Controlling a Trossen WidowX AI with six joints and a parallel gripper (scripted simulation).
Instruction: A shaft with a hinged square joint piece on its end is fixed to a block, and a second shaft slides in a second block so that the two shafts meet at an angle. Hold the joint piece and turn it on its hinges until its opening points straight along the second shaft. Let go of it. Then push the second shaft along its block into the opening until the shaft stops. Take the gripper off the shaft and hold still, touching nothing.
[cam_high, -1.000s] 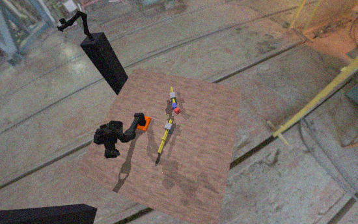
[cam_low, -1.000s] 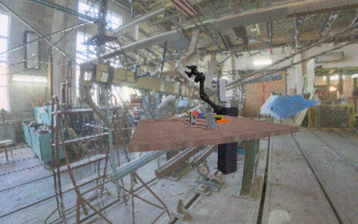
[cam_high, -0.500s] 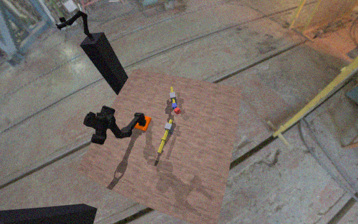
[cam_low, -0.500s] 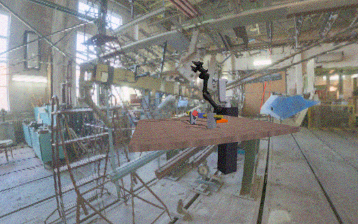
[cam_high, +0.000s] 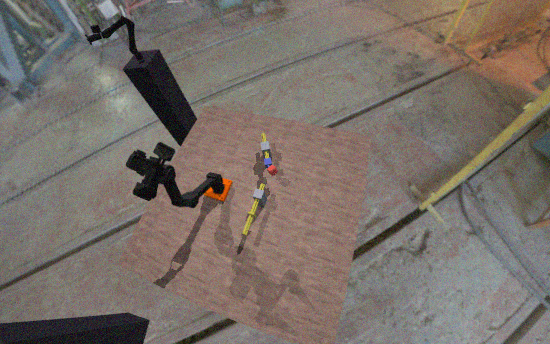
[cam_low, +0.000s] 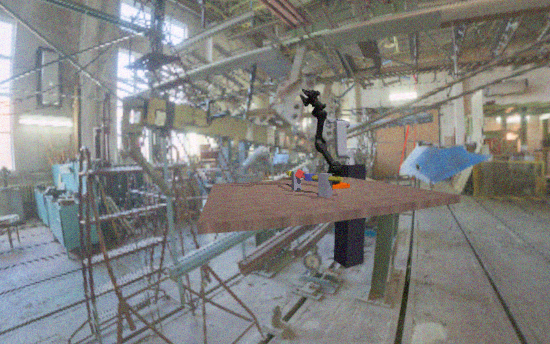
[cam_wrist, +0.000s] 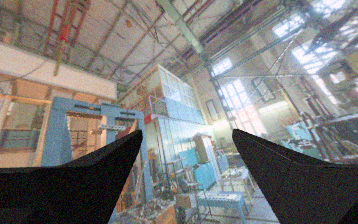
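Note:
The first shaft, yellow, runs through its grey block. On its end are a blue part and the red joint piece. The red piece sits off to the right of the first shaft's line in the top view; its opening is too small to make out. The second shaft, yellow, lies in another grey block, its near end apart from the red piece. My gripper is open and empty, raised high, away from both shafts.
The arm stands on an orange base plate on the brown table, left of the shafts in the top view. A black pedestal with another small black arm stands beyond the table's far left corner.

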